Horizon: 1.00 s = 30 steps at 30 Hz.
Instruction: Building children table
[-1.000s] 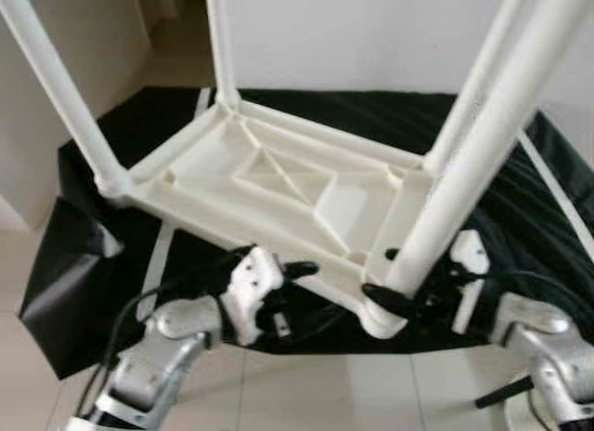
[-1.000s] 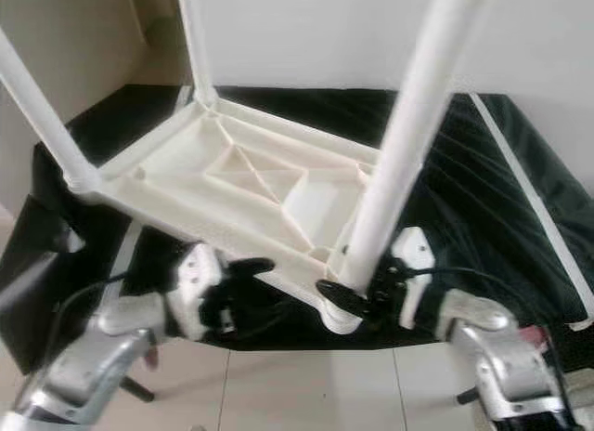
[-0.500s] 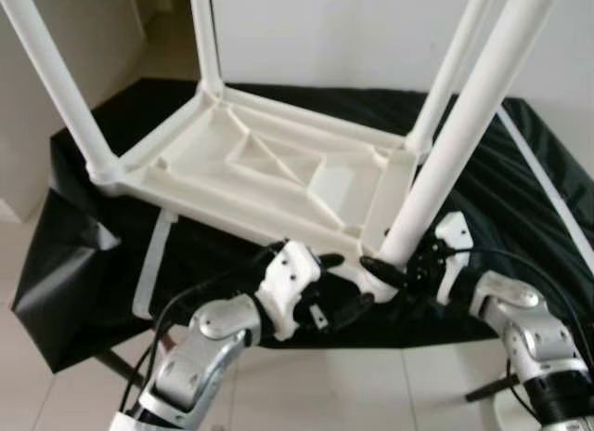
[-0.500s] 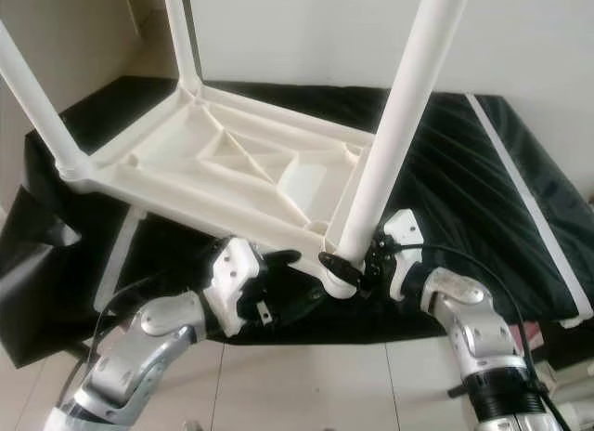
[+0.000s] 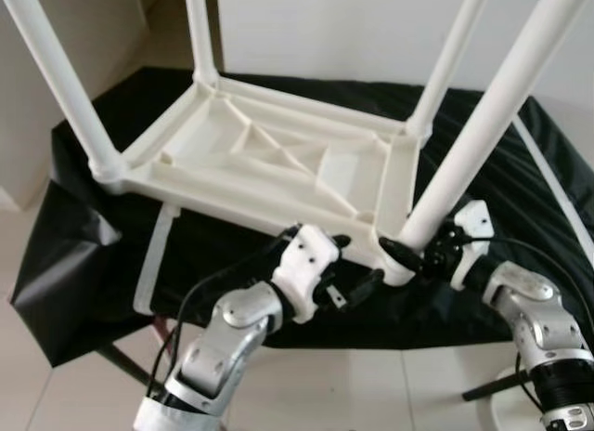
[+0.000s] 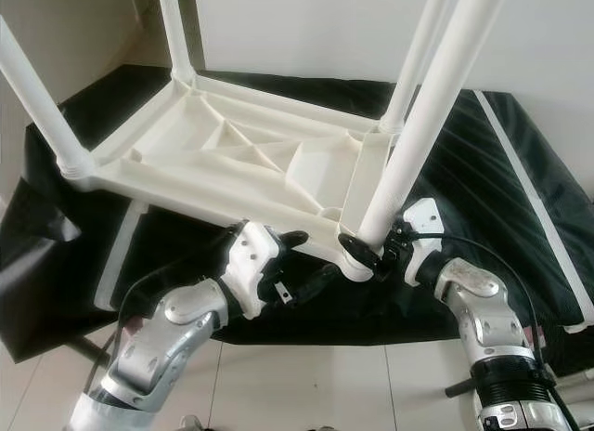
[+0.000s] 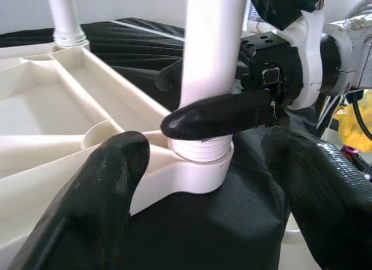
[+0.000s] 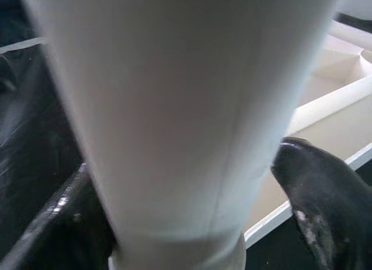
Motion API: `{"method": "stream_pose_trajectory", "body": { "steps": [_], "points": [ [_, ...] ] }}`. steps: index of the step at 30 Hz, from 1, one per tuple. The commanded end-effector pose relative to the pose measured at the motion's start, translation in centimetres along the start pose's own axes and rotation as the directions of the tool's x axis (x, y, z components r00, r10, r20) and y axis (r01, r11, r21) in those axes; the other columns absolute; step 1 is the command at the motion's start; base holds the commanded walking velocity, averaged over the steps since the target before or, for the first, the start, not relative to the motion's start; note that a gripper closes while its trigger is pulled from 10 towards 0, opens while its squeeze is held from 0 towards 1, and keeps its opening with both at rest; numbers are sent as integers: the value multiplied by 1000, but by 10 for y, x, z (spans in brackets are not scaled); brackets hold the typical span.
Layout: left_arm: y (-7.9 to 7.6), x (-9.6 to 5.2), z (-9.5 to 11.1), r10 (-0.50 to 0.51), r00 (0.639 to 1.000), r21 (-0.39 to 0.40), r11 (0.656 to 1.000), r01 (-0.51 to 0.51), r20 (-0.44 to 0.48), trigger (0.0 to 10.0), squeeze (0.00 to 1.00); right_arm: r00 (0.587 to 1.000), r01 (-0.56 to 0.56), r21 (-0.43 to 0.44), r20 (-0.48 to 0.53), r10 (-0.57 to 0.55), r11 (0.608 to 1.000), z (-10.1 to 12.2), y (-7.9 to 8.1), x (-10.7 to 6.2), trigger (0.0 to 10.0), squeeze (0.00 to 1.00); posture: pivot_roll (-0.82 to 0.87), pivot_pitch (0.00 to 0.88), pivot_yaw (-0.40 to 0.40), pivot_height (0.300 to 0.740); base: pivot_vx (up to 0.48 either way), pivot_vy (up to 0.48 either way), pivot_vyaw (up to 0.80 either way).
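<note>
- Right gripper [image 6: 360, 248]: fingers [image 7: 218, 114] clamped on the near-right table leg [image 5: 484, 132], just above its threaded base. In the right wrist view the white tube sits between the two black pads [image 8: 317, 194].
- Left gripper [image 5: 357, 264]: fingers [image 7: 113, 183] spread apart, holding nothing. One tip lies at the underside frame edge, the other points toward the corner socket [image 7: 197, 171].
- In the left wrist view the leg's threaded end is seated in the corner socket; thread rings show above the collar.
- Children's table [image 5: 269, 166]: white plastic, upside down, tabletop face down on a black cloth [image 6: 483, 171]. Ribbed underside faces up.
- Four legs stand upright from the four corners: near-left leg [image 5: 56, 78], far-left leg [image 5: 198, 32], far-right leg [image 5: 450, 59], plus the gripped one.
- The gripped corner is over the black cloth, back from the cloth's near edge.
- Cloth carries white strips [image 5: 158, 264]; one runs under the near-left part of the table.
- A white wall [image 6: 306, 32] lies behind.
- Yellow object [image 7: 357, 121] beyond the right arm; identity cannot be told.
</note>
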<state>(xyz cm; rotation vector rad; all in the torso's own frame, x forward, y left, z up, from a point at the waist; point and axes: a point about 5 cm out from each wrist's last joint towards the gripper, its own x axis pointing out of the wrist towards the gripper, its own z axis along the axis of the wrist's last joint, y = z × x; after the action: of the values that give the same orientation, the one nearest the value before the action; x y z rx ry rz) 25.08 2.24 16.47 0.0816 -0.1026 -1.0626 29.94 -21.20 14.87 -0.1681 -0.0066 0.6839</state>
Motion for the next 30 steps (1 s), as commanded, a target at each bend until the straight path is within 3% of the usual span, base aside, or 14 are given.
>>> {"method": "stream_pose_trajectory", "body": {
  "steps": [1,3,4,15,16,19,21,23,25,28,30],
  "points": [
    [-5,5,-2,-36,999,11,999,36,-6,10000,0,1000,30,-13,-9,-30,999,-2,-5,-7,1373,0,-36,77,-46,740,0,0,0],
    [-5,6,-2,-38,999,7,999,38,-3,10000,0,999,35,-23,-7,-35,999,-2,-5,-8,1373,0,-36,77,-46,740,0,0,0],
    [-5,8,-2,-41,999,10,999,41,1,10000,0,999,47,-28,1,-47,998,0,-5,-10,0,0,-43,70,-46,740,0,0,0],
    [-3,18,5,-26,999,64,998,24,29,10000,0,983,183,-14,8,-183,983,-4,0,-29,0,0,-46,57,-51,740,0,0,0],
    [-3,21,7,-21,999,59,998,19,39,10000,0,964,266,19,17,-266,964,-5,3,-33,0,0,-53,59,-50,740,0,0,0],
    [-3,22,7,-19,999,57,998,17,42,10000,0,940,340,22,-1,-340,940,-7,3,-35,0,0,-59,60,-51,740,0,0,0],
    [-3,24,7,-18,999,54,998,16,49,10000,0,887,461,35,-43,-460,887,-13,2,-36,0,0,-65,59,-48,740,0,0,0],
    [-4,27,8,-18,998,55,998,15,56,10000,0,853,521,48,-53,-519,852,-16,10,-33,0,0,-71,57,-42,740,0,0,0],
    [-4,27,8,-18,998,55,998,15,56,10000,0,850,526,46,-51,-524,849,-16,12,-32,0,0,-71,57,-42,740,0,0,0],
    [-5,29,9,-18,997,53,999,14,71,10000,0,833,553,93,-55,-550,828,-17,23,-24,0,0,-79,55,-37,740,0,0,0],
    [-5,30,7,-13,998,54,998,9,69,10000,0,775,631,141,-72,-628,763,-17,35,-10,0,0,-85,45,-28,740,0,0,0]
  ]
}}
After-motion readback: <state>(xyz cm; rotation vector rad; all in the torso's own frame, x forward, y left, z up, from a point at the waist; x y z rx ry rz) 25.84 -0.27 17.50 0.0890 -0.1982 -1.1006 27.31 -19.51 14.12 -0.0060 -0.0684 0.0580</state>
